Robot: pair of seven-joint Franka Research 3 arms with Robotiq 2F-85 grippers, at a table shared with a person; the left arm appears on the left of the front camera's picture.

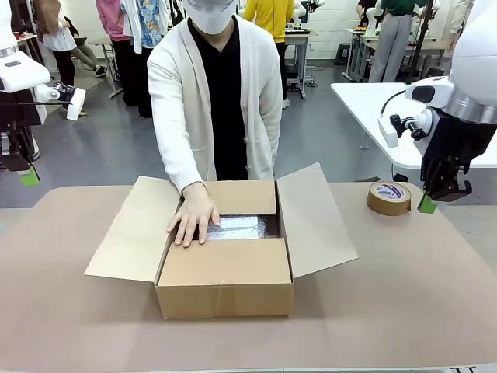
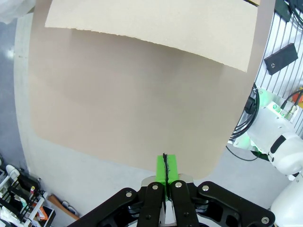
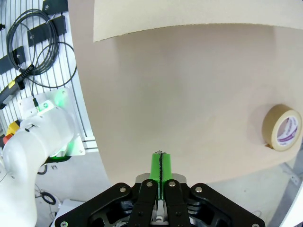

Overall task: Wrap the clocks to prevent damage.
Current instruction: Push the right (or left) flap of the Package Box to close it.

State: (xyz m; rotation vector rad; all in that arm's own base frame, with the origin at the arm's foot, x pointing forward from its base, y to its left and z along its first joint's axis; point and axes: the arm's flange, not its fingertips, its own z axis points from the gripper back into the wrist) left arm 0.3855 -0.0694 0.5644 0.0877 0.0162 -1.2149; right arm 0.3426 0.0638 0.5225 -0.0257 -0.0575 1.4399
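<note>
Box (image 1: 225, 284) open on counter (image 1: 404, 295), bubble-wrapped clocks (image 1: 242, 227) inside, person's hand (image 1: 192, 217) at the opening. Left end effector (image 2: 165, 166) and right end effector (image 3: 161, 165) clenched, empty.

**Box between your two grippers, tape roll beside the right one**

The box (image 1: 225, 272) sits mid-table (image 1: 404, 311), between your left gripper (image 2: 165, 166) and your right gripper (image 1: 428, 203). Each gripper hangs over an outer edge of the table.

Inside the box lies the bundle of clocks (image 1: 242, 227). The person's hand (image 1: 194, 217) rests over its end nearer your left jaws.

The tape roll (image 1: 388, 198) lies flat on the table just beside your right jaws, between them and the box.

Ahead of each pair of jaws, well apart from them, one box flap (image 2: 151, 23) spreads out over the table.
</note>
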